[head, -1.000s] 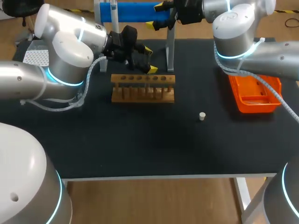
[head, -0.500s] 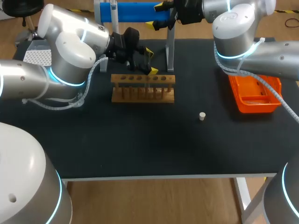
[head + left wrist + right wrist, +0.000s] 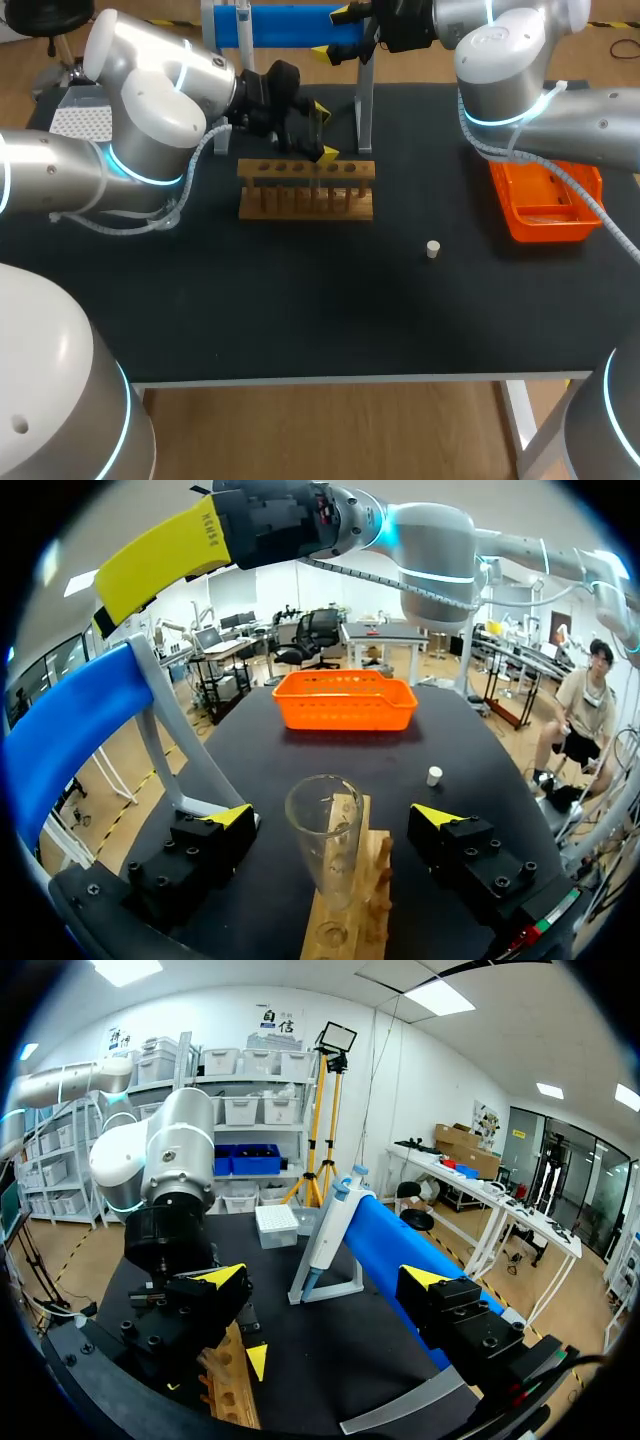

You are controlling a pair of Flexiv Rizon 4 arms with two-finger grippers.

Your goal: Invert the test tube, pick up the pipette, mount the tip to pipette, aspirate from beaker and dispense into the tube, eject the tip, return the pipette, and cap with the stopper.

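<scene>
Open room: bare table in front of wooden rack
Test tube: upright in rack, mouth up
Left gripper: spread, either side of test tube
Right gripper: spread, behind rack
Stopper: right of rack

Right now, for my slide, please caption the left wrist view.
Left gripper, jaws open, flanks a glass test tube standing in the wooden rack; orange basket ahead.

Stopper in gap between rack, basket
</scene>
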